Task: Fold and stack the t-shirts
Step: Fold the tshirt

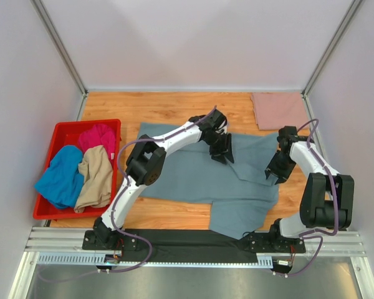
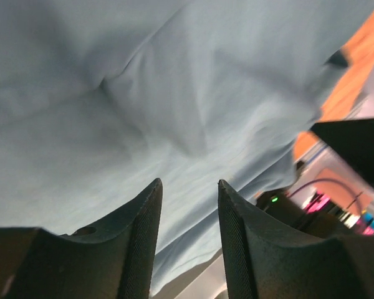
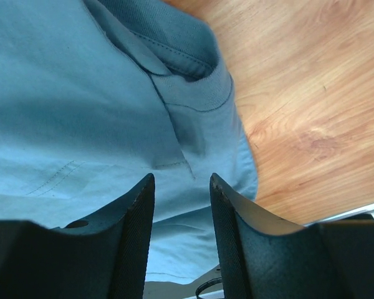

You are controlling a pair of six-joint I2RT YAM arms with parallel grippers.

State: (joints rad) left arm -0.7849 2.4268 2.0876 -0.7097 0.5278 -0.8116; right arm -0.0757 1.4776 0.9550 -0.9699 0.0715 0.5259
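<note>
Right gripper (image 3: pixel 182 182) jaws parted, nothing between them, hovering over the slate grey-blue t-shirt (image 3: pixel 68 93). Ribbed neckband (image 3: pixel 201 93) sits just ahead of the fingertips. Shirt edge ends on the wooden table (image 3: pixel 311 93) at right.

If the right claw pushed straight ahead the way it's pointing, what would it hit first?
The grey-blue t-shirt, close to its collar; the right claw is open and empty. Depth is unclear.

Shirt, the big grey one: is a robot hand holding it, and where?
No. The left gripper and right gripper stand open over the shirt, nothing pinched.
</note>
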